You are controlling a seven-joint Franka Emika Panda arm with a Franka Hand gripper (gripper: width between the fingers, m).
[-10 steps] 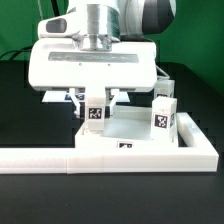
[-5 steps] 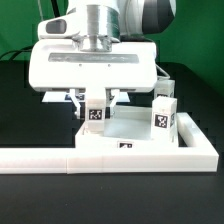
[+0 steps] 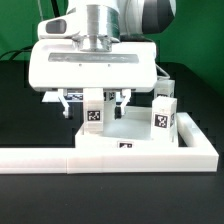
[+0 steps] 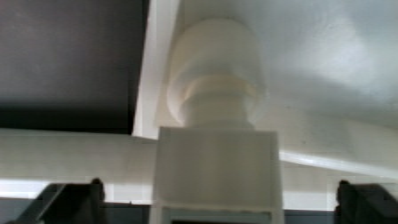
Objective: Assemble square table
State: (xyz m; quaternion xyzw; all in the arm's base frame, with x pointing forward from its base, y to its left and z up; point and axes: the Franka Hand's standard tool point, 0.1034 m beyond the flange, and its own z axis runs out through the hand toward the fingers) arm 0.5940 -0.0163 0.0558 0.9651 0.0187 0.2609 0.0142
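Jaws now spread wide on either side of the leg (image 3: 96,115), no longer pinching it as half a second ago; gripper (image 3: 96,100) hanging right over it. Reads as a release: leg probably seated, standing upright on the tabletop (image 3: 135,150) toward the exterior view's left. Square white block, tag on its face, narrower neck above in the wrist view (image 4: 217,150). Second leg (image 3: 164,116) upright toward the right. Beyond, rail (image 3: 60,158) against the tabletop.
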